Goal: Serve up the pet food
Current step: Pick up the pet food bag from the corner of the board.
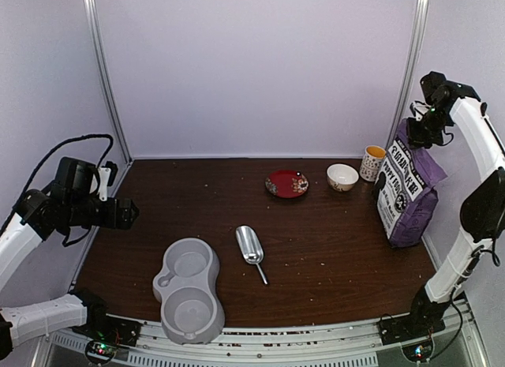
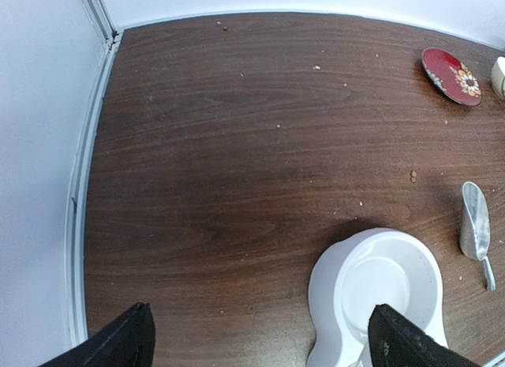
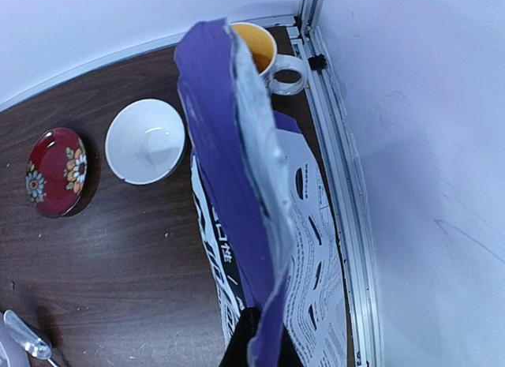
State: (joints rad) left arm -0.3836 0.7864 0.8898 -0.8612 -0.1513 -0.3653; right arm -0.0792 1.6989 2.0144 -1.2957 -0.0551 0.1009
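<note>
Right end effector (image 1: 414, 137) atop purple bag (image 1: 407, 195)

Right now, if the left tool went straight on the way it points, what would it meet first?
Most likely bare table, beside the white double bowl. The left tool is open and empty; depth is unclear, so it might clip the bowl's rim instead.

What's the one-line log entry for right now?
left gripper: open, hovering empty | right gripper: shut on purple bag top | double bowl: empty | scoop: lying beside bowl
</note>
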